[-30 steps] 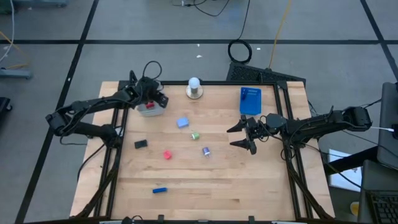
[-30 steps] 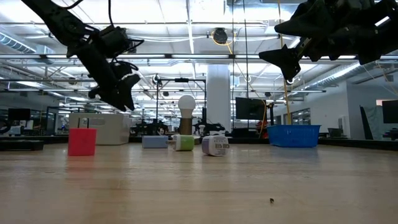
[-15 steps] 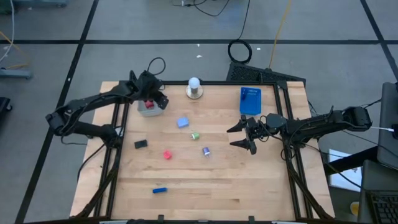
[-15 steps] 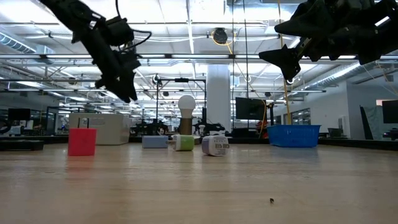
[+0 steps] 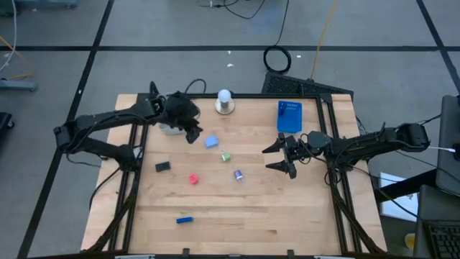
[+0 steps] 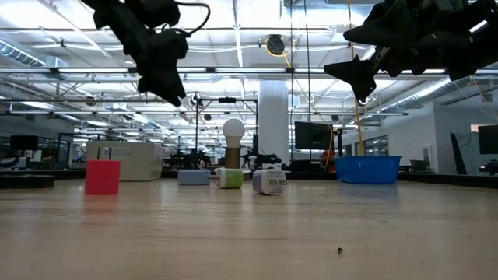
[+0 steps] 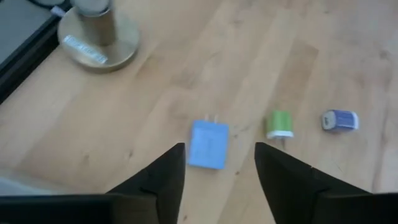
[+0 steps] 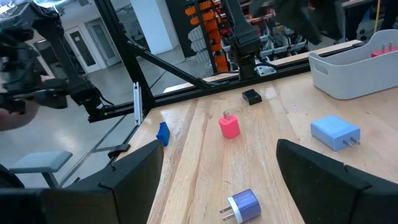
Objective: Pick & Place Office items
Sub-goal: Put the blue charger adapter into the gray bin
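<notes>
Hiding most of the grey tray (image 5: 170,129), left fingers (image 7: 163,174) spread, empty; right fingers (image 8: 143,165) spread too.

The wooden table (image 5: 251,208) bears scattered office items (image 5: 211,142), two trays and a lamp.

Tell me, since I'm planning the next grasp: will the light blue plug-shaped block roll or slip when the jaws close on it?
The light blue plug-shaped block looks boxy and lies flat, so it probably won't roll. Its smooth-looking faces might slip slightly. Two small prongs at one end could snag, so gripping the flat sides seems safer.
</notes>
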